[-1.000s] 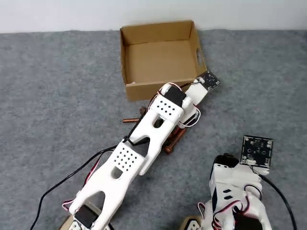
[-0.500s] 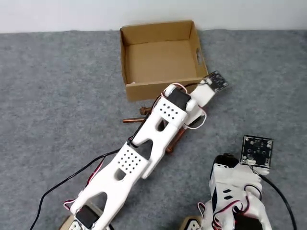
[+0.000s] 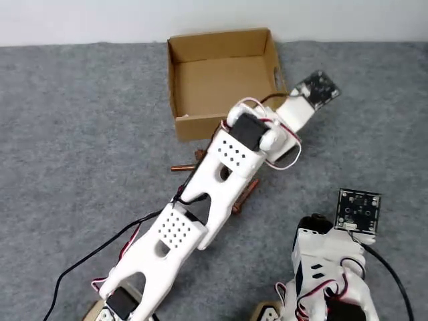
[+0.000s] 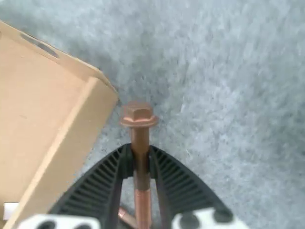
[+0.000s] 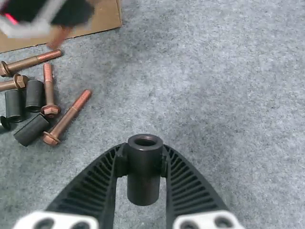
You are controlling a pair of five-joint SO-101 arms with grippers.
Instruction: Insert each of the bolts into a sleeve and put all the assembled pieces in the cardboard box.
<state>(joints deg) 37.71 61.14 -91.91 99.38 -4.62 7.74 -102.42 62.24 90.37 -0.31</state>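
Grey fuzzy bench [image 3: 80, 134], bolt [image 4: 139, 143] held up near the box [image 3: 214, 125] corner.
Our left fingers [image 4: 102, 182] pinch its shank, right fingers [image 5: 96, 190] clamp the sleeve [image 5: 143, 168]; we'd guess both are stiff, smooth metal, so grip mid-body.

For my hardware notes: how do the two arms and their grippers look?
The left arm and right arm are white plastic shells with black motors; the left has panels of small round holes. Thin red, white and black cables run along them. The left gripper and right gripper have black, ribbed, triangular fingers.
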